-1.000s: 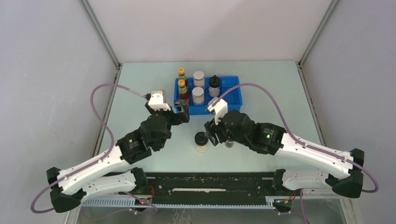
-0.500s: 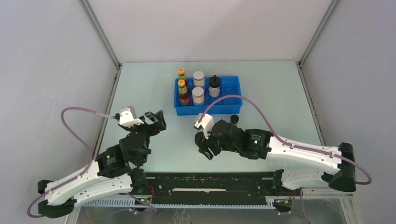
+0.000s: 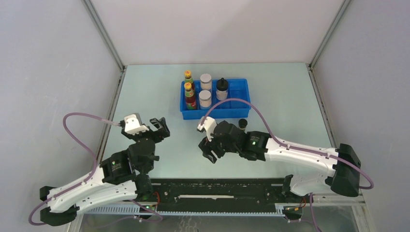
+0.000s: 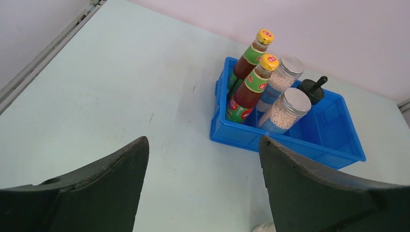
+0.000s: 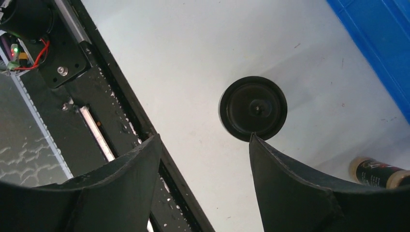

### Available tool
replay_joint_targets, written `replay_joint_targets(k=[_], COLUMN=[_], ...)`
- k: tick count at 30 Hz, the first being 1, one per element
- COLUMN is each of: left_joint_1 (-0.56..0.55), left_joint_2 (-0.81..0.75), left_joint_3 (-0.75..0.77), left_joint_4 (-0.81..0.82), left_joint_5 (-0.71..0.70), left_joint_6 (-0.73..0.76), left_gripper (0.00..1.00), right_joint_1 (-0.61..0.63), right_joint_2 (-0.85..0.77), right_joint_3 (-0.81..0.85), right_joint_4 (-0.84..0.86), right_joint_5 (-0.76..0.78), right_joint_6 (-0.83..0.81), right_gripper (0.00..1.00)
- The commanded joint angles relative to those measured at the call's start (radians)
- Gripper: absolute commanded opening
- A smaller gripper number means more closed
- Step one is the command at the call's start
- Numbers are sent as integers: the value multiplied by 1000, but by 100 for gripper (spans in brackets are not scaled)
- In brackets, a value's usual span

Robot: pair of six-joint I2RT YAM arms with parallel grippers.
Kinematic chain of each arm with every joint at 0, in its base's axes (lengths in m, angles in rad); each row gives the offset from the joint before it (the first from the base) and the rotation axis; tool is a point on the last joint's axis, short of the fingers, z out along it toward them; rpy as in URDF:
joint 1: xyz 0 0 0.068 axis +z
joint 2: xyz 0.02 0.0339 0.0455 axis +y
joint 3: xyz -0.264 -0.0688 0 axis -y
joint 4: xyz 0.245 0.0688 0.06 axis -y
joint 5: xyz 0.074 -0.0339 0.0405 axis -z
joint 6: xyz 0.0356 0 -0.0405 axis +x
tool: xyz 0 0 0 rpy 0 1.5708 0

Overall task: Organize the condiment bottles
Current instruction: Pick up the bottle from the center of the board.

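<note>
The right gripper [image 5: 204, 140] hangs spread and empty, black-lidded jar [image 5: 253, 108] just ahead of its 2 fingertips, so it should centre over that lid before closing; left gripper [image 4: 203, 142] gapes empty.

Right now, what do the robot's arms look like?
Both the left arm and the right arm have white shells with chunky black joints and a tiny green light. A thin purple cable loops from each one to a white camera block by the wrist. The jaws are two broad, dark, curved blades.
</note>
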State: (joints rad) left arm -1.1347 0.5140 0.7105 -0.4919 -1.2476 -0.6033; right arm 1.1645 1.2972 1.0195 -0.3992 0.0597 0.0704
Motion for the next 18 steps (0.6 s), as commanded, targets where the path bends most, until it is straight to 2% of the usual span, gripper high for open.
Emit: replay_joint_targets(k=[1,3,5,18], left_joint_1=[-5,-5,-5,-5], left_joint_2=[-10,-11,-12,-13], left_joint_3=[-26,-25,-25,-30], left_joint_4=[-7,-7,-5,10], left_joint_5=[-46,-44,-40,-10], left_joint_6=[-29,-31,-36,-32], left_gripper=[88,88,88,89], right_joint_1=[-44,-64,-84,-153], right_joint_2=[23,34,45,152], right_joint_3=[-1,-1,-1,47], right_joint_4=[78,88,100,113], right_joint_5=[-40,-50,-77,-129], right_joint_6=[-18,-14,-12,0], right_gripper=[75,79,88,89])
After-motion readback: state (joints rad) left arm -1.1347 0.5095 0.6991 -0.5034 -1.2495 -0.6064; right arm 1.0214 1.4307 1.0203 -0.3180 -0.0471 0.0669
